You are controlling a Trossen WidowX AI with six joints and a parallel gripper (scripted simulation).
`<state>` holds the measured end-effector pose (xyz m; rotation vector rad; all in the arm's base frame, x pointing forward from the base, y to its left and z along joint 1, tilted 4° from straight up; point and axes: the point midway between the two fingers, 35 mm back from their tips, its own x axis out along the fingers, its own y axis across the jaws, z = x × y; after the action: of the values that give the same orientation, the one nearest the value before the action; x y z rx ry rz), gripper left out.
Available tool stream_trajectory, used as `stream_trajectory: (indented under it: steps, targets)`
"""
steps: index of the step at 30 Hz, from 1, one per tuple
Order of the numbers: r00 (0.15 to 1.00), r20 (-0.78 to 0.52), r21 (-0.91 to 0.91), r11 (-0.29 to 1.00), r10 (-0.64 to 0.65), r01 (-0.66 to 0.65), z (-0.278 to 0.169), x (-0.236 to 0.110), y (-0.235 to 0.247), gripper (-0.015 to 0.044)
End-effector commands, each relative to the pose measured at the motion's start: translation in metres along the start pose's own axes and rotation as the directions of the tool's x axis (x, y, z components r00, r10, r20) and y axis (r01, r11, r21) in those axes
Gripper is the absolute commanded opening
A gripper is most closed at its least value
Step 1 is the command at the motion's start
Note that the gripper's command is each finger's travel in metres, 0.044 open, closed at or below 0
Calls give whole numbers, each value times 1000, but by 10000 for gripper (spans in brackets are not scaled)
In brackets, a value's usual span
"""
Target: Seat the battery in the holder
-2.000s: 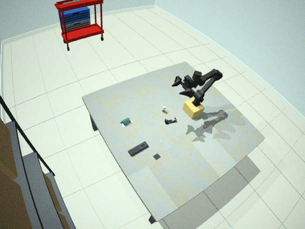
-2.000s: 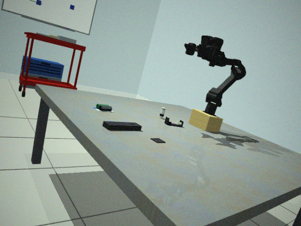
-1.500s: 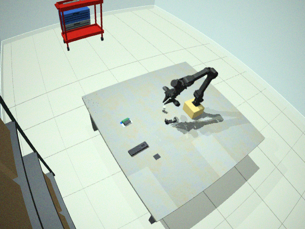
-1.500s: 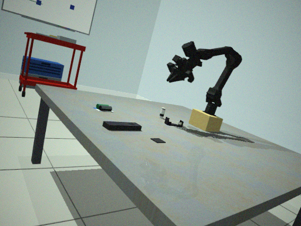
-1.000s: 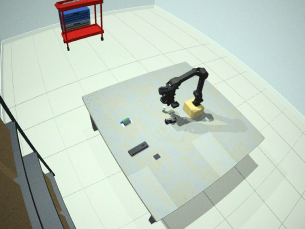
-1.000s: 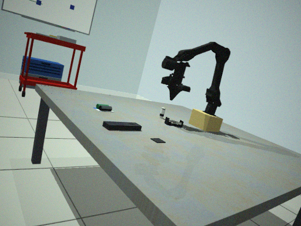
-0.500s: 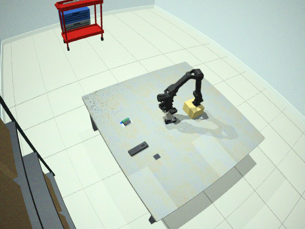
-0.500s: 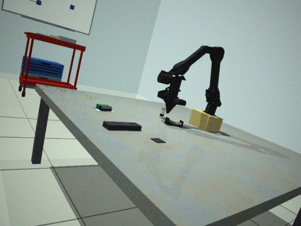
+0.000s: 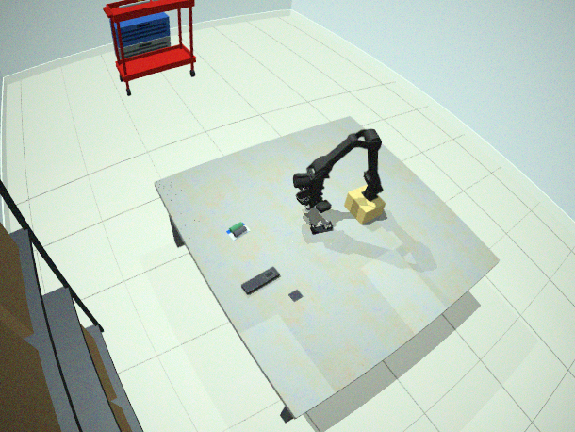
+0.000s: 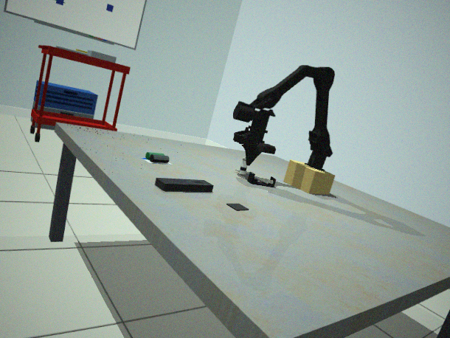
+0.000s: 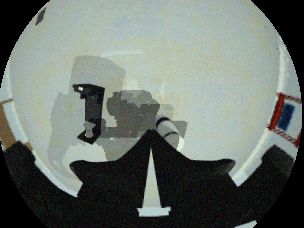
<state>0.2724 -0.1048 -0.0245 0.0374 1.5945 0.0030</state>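
Note:
The battery (image 10: 243,165) (image 11: 167,128), white with black bands, stands about upright on the table. In the top view the arm hides it. The black holder (image 9: 321,229) (image 10: 261,181) (image 11: 94,107) lies on the table a short way from the battery, its tray empty. Pale metal shows at its lower end in the wrist view. My gripper (image 10: 248,164) (image 11: 151,132) is shut with nothing between its fingers. It points down, its tips close beside the battery; whether they touch it I cannot tell.
A black remote-like box (image 9: 260,280) (image 10: 184,185) and a small dark square (image 9: 295,295) (image 10: 237,207) lie on the table. Green (image 9: 237,226) (image 10: 155,155) and dark (image 9: 240,231) (image 10: 160,159) cylinders lie side by side farther off. The arm stands on a yellow block (image 9: 360,210) (image 10: 321,184).

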Motion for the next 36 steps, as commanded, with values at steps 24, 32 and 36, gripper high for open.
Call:
stream_trajectory:
  steps: [24,32,36]
  targets:
    - [1000,-3,-3,1000,-4,4,-2,0,-45,0]
    - [1000,0,2,1000,-2,2,-1,-6,-45,0]
    - [1000,-1,-1,1000,-3,3,1,-44,-46,0]
